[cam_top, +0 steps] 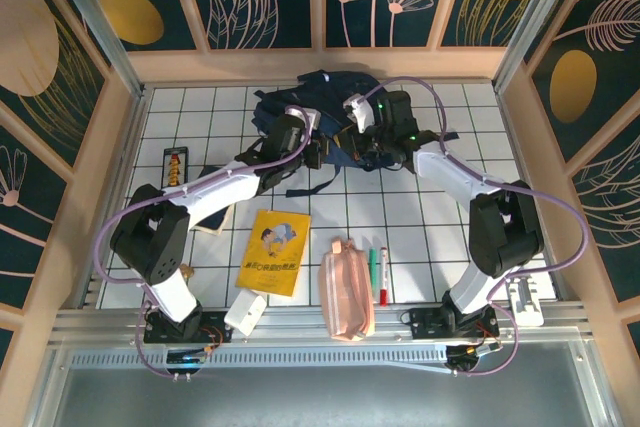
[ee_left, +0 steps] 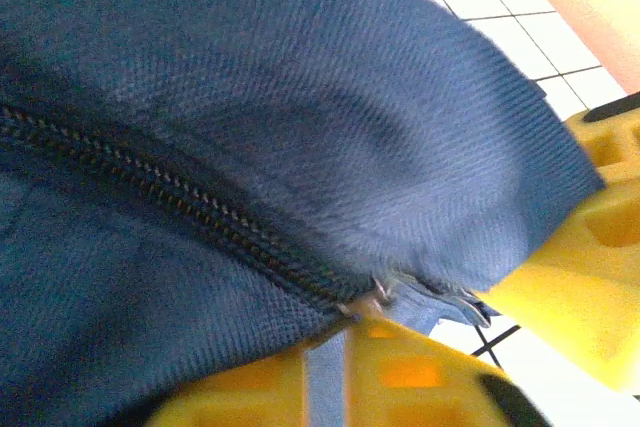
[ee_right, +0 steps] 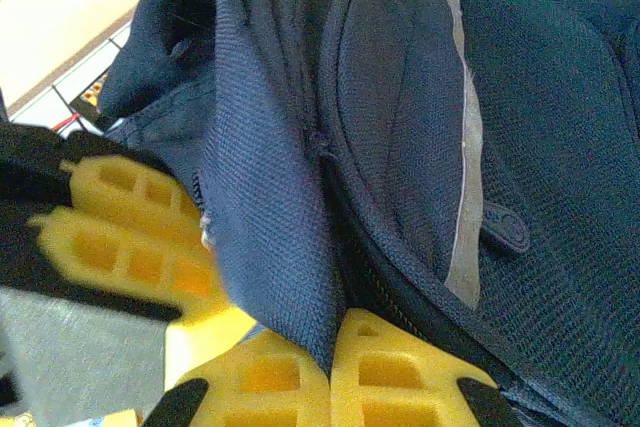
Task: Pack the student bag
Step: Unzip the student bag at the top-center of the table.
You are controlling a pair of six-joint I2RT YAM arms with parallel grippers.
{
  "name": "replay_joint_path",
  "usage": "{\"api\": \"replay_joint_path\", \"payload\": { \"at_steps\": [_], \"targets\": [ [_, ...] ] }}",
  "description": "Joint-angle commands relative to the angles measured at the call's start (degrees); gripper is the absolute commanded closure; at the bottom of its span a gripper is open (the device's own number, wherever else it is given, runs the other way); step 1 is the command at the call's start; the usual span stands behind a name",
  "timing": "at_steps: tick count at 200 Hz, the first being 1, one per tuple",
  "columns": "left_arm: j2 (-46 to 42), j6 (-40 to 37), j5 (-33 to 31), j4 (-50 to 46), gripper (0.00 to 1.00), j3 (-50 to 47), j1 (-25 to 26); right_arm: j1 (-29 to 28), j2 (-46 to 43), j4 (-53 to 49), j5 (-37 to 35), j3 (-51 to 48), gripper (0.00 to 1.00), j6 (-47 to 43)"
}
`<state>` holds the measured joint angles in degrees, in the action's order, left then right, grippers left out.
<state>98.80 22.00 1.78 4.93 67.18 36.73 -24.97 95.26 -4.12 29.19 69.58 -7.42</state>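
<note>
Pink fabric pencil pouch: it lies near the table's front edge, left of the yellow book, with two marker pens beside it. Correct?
No. In the top external view the pink fabric pencil pouch lies near the table's front edge, right of the yellow book, not left, with two marker pens beside it.

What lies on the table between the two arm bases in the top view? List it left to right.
yellow book → pink pouch → green marker → red marker. The white box is left out because it overlaps the book's span.
</note>
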Motion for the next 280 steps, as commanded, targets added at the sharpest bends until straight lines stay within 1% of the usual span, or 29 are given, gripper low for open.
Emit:
{"api": "replay_joint_path", "payload": {
  "at_steps": [1, 14, 17, 38, 48, 74, 87, 107, 119, 135, 151, 157, 161, 165, 171, 179, 196, 204, 210, 215, 223, 230, 240, 257, 280],
  "targets": [
    [0.46, -2.47, -0.10, 2.93, 1.00, -0.41, -1.48, -0.52, -3.85, -0.42, 1.45, 0.48, 1.00, 0.93],
    [-0.27, -3.71, 1.93, 4.82, 1.00, -1.65, -1.51, -0.56, -3.27, -1.55, -0.20, 1.13, 1.00, 0.03],
    [-1.97, -4.12, 2.56, 5.47, 1.00, -2.19, -1.47, -0.52, -3.06, -1.76, -0.72, 1.31, 1.00, -0.16],
    [-5.68, -7.61, 8.67, 9.54, 1.00, -5.91, -1.52, -0.52, -1.57, -3.34, -5.82, 2.69, 1.00, -1.88],
    [-7.29, -9.40, 11.33, 10.61, 1.00, -7.40, -1.59, -0.52, -1.15, -3.53, -8.71, 2.92, 1.00, -2.74],
    [-10.45, -12.41, 17.61, 11.79, 1.00, -10.31, -2.32, -0.49, -0.55, -2.96, -12.92, 2.27, 1.00, -6.48],
    [-11.24, -12.51, 19.19, 11.30, 1.00, -10.77, -2.82, -0.77, -0.60, -3.27, -15.78, 1.74, 1.00, -9.43],
    [-11.03, -11.31, 25.25, 10.78, 1.00, -10.49, -4.50, -1.37, -1.63, -2.07, -21.07, -0.93, 1.00, -14.82],
    [-10.99, -10.72, 25.51, 10.36, 1.00, -10.44, -5.29, -1.32, -2.45, -1.58, -23.60, -2.62, 1.00, -17.78],
    [-11.19, -11.29, 24.75, 10.84, 1.00, -11.10, -5.97, -0.90, -3.95, -0.55, -23.27, -4.48, 1.00, -18.78],
    [-9.73, -12.46, 29.16, 10.97, 1.00, -10.57, -6.11, 0.03, -4.56, -1.04, -18.94, -3.84, 1.00, -16.19],
    [-8.48, -11.42, 30.41, 10.65, 0.83, -9.88, -5.99, 0.16, -4.50, -1.14, -17.73, -3.34, 1.00, -15.10],
    [-7.58, -10.42, 31.45, 10.72, 0.74, -9.43, -5.93, 0.18, -4.42, -1.12, -16.86, -3.08, 1.00, -14.17],
    [-6.77, -9.56, 32.72, 10.94, 0.70, -9.13, -5.92, 0.13, -4.27, -1.15, -15.89, -2.55, 1.00, -13.42],
    [-5.62, -8.24, 34.12, 12.12, 0.69, -9.08, -5.36, 0.12, -3.86, -1.15, -14.55, -1.86, 1.00, -11.59],
    [-4.92, -6.24, 34.22, 15.23, 0.68, -10.30, -4.25, 0.14, -3.26, -1.11, -12.22, -1.09, 1.00, -9.47],
    [-4.23, 1.19, 34.68, 27.73, 0.57, -15.87, -1.93, 0.07, -1.89, -1.23, -8.49, 1.07, 1.00, -5.14],
    [-3.70, 4.73, 33.67, 31.46, 0.55, -17.42, -1.66, 0.01, -0.97, -2.27, -7.85, 2.49, 1.00, -3.94],
    [-3.33, 6.23, 32.71, 32.58, 0.55, -18.05, -1.66, 0.10, -0.36, -3.70, -7.42, 3.69, 1.00, -3.60],
    [-3.12, 6.71, 31.53, 32.66, 0.54, -18.49, -1.62, -0.06, 0.12, -4.69, -7.31, 4.55, 1.00, -3.42],
    [-3.17, 6.47, 29.38, 31.79, 0.50, -18.77, -1.62, -0.06, 0.58, -5.89, -6.94, 5.48, 1.00, -3.18],
    [-3.20, 6.12, 28.46, 31.08, 0.49, -18.76, -1.61, -0.07, 0.88, -6.54, -6.28, 5.83, 1.00, -3.36],
    [-3.14, 5.57, 26.05, 27.85, 0.46, -17.43, -1.66, -0.09, 0.71, -6.87, -5.74, 5.61, 1.00, -3.52],
    [-2.36, 5.03, 23.86, 23.11, 0.46, -14.38, -2.05, -0.23, 0.18, -6.85, -5.80, 4.75, 1.00, -3.80],
    [-2.63, 6.30, 18.62, 21.18, 0.43, -13.08, -3.08, -0.26, -0.17, -6.93, -6.86, 3.58, 1.00, -4.36]
  ]
}}
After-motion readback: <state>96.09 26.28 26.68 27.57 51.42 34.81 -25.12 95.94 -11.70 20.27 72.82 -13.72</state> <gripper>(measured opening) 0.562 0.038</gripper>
